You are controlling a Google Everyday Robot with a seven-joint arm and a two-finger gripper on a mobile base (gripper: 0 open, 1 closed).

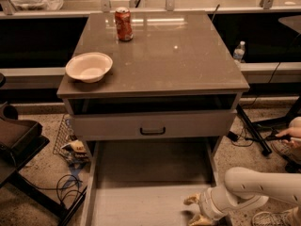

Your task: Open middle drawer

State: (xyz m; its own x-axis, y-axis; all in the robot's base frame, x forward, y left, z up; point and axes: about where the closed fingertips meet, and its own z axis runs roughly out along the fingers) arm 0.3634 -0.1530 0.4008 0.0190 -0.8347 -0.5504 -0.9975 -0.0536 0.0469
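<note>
- Nearest the camera, at the lower right, the gripper (194, 210) is hanging over the front right corner of the pulled-out bottom drawer (141, 206). Its two tan fingers (190, 200) are standing apart, clamping nothing that I can make out.
- The white arm (254, 189) is reaching in from the right edge, low, outside the bottom drawer's right wall.
- The bottom drawer's floor is lying bare, giving open room to the gripper's left.
- Behind and above it, the middle drawer (117, 125) is sitting well apart from the gripper. Its front is sitting just under the table's (188, 60) front lip, black handle (153, 131) at centre with nothing touching it.
- A dark open slot is showing between that front and the table's top.
- A white bowl (89, 66) is sitting near the top's left edge.
- A red can (124, 24) is standing upright near the far edge.
</note>
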